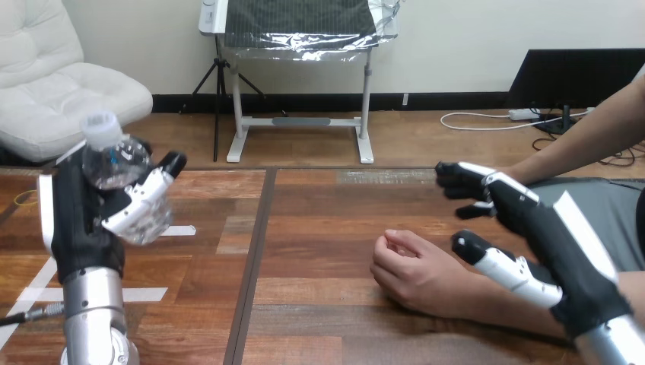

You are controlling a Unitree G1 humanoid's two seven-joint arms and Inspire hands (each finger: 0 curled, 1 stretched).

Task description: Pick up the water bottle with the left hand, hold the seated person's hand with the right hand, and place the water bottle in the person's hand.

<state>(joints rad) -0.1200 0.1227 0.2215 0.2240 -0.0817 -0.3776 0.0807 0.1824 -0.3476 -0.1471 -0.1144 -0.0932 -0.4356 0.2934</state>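
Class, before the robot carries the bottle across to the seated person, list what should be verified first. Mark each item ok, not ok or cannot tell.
1. Clear plastic water bottle gripped by the left hand, fingers curled round it: ok.
2. Bottle raised off the wooden table, cap uppermost: ok.
3. Right hand holding the person's hand: not ok. Its fingers are straight, over the wrist, not curled round it.
4. Right hand touching the wrist: cannot tell.
5. Person's hand open to take the bottle: not ok. It rests on the table, loosely curled.
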